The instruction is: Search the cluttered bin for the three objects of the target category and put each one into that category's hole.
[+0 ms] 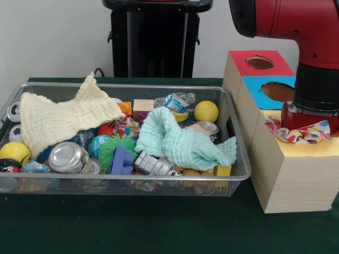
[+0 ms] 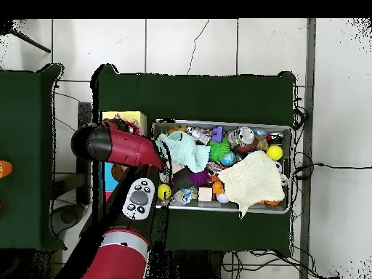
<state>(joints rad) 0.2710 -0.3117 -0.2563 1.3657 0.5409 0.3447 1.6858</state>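
A wire mesh bin of clutter sits on the green worktop. At its 3 o'clock stands a wooden box with red, blue and yellow tops. The tool presses a patterned cloth onto the yellow top (grip hidden, cannot tell). Cream cloth and mint cloth drape the bin.

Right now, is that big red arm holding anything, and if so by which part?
It cannot be told. The arm's end sits over a patterned cloth on the yellow box top, but the gripper is hidden.
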